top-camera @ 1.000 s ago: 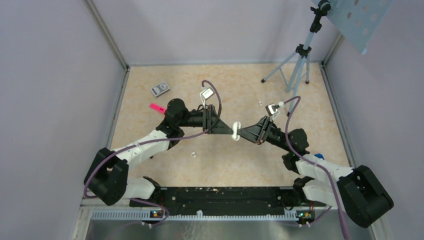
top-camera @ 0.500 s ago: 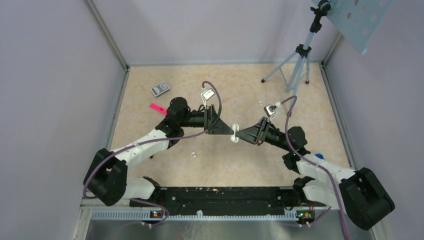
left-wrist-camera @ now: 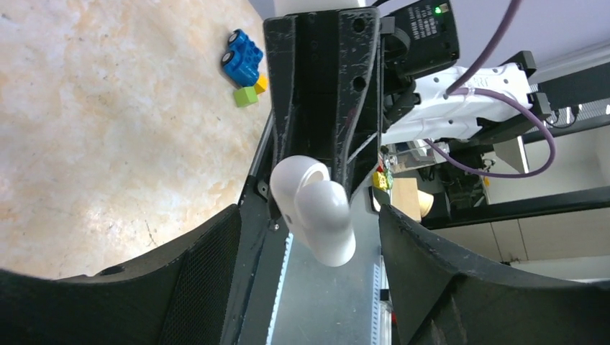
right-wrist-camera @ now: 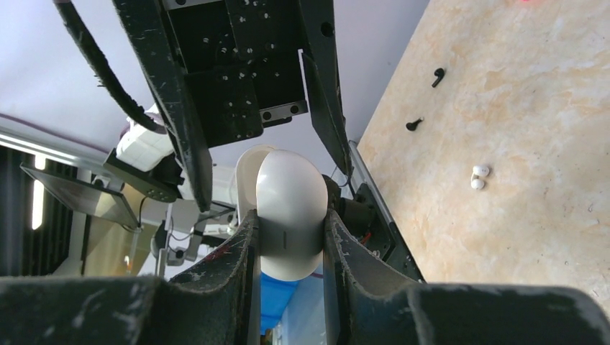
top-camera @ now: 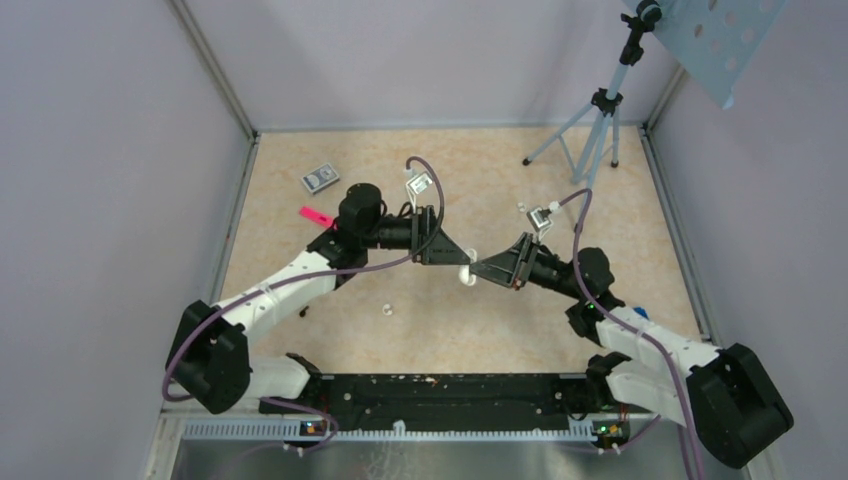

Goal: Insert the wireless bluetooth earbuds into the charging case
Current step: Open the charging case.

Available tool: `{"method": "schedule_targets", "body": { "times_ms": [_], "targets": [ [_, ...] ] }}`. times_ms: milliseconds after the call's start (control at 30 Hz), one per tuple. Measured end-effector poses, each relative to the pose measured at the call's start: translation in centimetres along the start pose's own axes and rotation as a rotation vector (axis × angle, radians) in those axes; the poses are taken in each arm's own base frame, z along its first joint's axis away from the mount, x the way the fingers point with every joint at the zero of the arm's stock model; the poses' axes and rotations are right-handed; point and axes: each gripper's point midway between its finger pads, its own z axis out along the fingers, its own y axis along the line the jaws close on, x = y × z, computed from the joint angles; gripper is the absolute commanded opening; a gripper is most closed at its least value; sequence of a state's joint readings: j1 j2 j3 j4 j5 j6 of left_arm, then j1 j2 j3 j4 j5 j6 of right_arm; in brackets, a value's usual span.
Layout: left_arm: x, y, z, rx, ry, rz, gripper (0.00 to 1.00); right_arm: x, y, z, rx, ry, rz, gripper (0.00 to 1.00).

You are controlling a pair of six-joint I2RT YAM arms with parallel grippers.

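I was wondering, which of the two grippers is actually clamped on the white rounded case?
The right gripper: it is shut on the white rounded case, touching both its sides. The left gripper stands open, with a gap on either side of the case.

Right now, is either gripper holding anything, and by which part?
Right gripper clamps the white hinged case by its body's two sides, lid flipped open. Left gripper is open, flanking it, holding nothing.

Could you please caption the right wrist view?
Right hand grips an open white case; a white earbud lies on the table.
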State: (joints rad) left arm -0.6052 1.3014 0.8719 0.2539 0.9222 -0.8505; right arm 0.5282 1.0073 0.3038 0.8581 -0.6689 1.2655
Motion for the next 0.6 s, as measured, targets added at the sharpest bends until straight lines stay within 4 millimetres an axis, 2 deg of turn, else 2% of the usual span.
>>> {"method": "schedule_targets", "body": {
  "times_ms": [400,600],
  "targets": [
    [0.3,1.9,-0.3,-0.111,0.011,0.012,0.69,0.2,-0.5,-0.1,0.021,0.004,0.004,0.00],
    [-0.3,1.9,-1.7,-0.153,-0.026,0.025,0.71,0.1,-0.5,-0.1,0.023,0.002,0.002,0.00]
  ]
}}
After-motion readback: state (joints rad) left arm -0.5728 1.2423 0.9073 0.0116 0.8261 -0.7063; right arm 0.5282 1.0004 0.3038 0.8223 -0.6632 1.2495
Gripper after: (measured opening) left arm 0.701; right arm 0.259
